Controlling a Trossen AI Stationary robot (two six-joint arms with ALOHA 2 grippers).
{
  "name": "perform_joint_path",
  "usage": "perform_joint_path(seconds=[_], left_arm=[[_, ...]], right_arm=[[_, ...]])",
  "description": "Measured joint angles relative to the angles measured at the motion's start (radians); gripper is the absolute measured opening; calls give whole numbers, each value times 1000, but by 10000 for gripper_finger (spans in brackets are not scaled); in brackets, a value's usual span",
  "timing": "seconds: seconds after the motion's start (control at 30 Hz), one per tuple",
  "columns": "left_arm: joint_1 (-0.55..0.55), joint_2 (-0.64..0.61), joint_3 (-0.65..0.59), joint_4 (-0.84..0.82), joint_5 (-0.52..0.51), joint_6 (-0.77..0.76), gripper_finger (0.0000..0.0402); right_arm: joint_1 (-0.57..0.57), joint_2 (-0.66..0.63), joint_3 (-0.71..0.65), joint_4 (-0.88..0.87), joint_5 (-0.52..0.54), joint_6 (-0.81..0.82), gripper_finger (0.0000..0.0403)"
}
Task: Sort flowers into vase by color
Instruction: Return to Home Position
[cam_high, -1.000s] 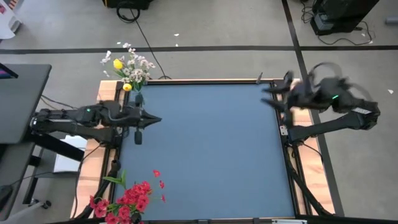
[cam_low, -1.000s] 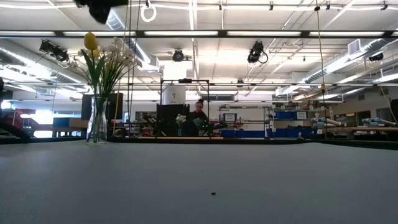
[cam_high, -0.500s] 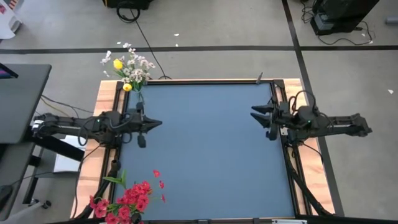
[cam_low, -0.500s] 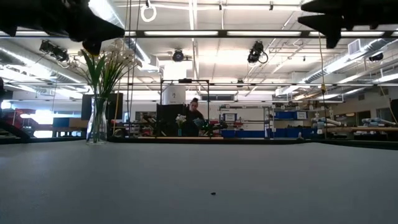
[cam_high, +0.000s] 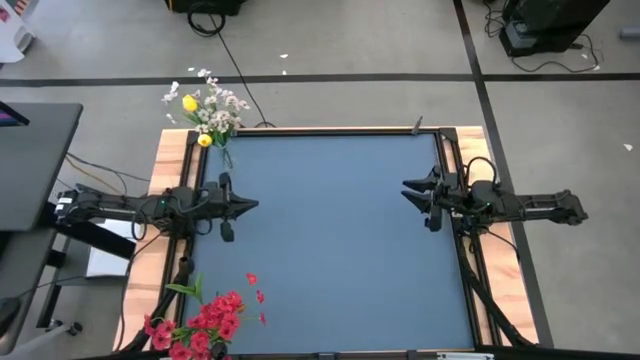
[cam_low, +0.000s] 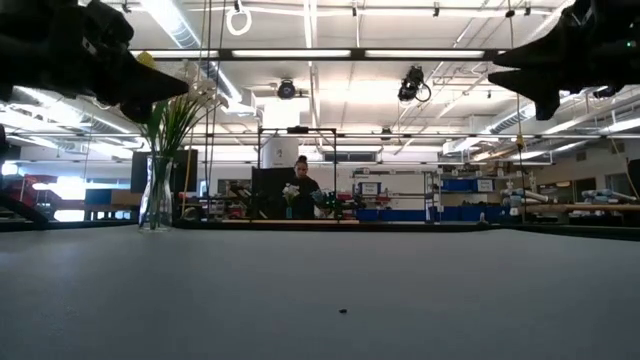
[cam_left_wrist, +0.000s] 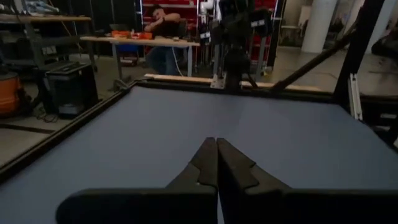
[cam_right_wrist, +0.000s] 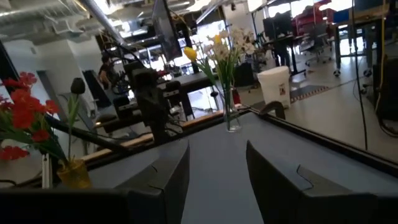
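Both arms are lowering at the side edges of the tabletop (cam_high: 330, 230), left hand (cam_left_wrist: 217, 142) pinched shut, right hand (cam_right_wrist: 217, 152) parted and empty; the flowers (cam_high: 210, 318), likely light and fragile, are wanting stem grips.

White and yellow flowers (cam_high: 207, 110) upright in clear vase (cam_low: 156, 195); red flowers (cam_high: 205, 318) in yellow vase (cam_right_wrist: 74, 175).

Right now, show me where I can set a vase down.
Bare: the mat between the left hand and right hand, and both right-side corners. Crowded: the left edge, with white flowers at one corner, red flowers at the other.
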Motion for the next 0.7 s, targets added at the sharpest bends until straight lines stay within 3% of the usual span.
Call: perform_joint_path(seconds=[0.37,0.7], left_arm=[[0,-245,-52,-125,-22,-17,0],[0,-286,-52,-243,-3,54,0]], right_arm=[[0,-113,-84,-8,19,23,168],[0,-149,-121,-35,15,14,168]])
